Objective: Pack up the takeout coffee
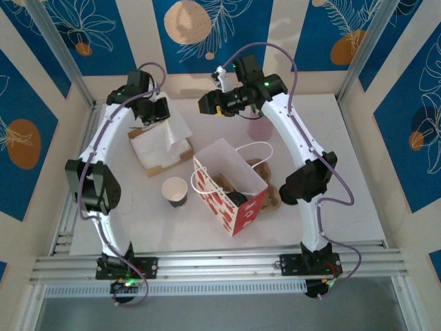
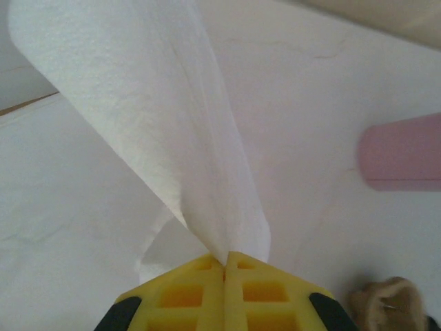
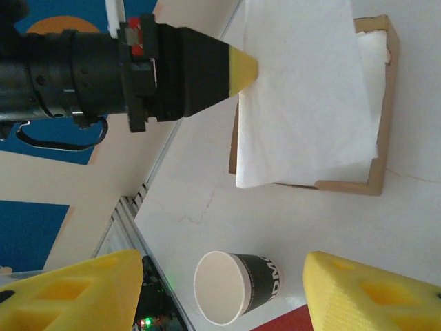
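Pinching a napkin [image 2: 172, 124], left fingers [image 2: 186, 296] hide its corner; right fingers [image 3: 76, 289] gape, partly cropped.

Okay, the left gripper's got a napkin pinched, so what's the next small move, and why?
Probably lift the left gripper a little higher. Its jaws are shut on a corner of one napkin, and the sheet looks to drape down over the cardboard box. Once it hangs clear, the arm could swing it toward the open paper bag.

Wht arms [image 1: 105, 138], purple cables [image 1: 279, 48]; right gripper [image 3: 220, 293] yellow-tipped.
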Controlling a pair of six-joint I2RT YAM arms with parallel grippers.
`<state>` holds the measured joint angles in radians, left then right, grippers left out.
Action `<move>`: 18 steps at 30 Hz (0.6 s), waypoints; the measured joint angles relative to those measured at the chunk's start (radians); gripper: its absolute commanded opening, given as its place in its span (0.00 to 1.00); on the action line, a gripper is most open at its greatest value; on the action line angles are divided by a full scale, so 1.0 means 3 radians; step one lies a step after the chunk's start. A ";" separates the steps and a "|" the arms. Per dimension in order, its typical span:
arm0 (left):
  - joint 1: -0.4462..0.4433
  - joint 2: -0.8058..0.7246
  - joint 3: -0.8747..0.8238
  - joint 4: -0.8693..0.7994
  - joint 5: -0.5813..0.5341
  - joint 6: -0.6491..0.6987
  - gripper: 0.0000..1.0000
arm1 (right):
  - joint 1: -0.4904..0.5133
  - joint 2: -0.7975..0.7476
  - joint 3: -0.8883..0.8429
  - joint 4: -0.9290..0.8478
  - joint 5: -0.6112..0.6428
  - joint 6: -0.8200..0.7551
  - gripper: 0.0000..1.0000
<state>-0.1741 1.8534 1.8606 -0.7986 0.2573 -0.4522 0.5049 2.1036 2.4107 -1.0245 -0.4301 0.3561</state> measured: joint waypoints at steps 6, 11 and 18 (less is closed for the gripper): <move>0.0001 -0.0205 -0.0117 0.0304 0.0589 -0.0203 0.00 | 0.0065 -0.0229 -0.0267 0.0167 0.0048 -0.0135 0.64; 0.0050 -0.0248 -0.0108 0.0398 0.1157 -0.0215 0.00 | 0.0065 -0.0403 -0.0429 0.0392 0.0048 -0.0450 0.68; 0.0151 -0.0247 0.0128 0.0233 0.1770 -0.0050 0.00 | 0.0062 -0.0579 -0.0671 0.0791 0.0098 -0.0993 0.73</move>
<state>-0.1287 1.7794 1.8992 -0.7288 0.7883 -0.4671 0.5236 1.9301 2.2093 -0.7872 -0.4007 0.0582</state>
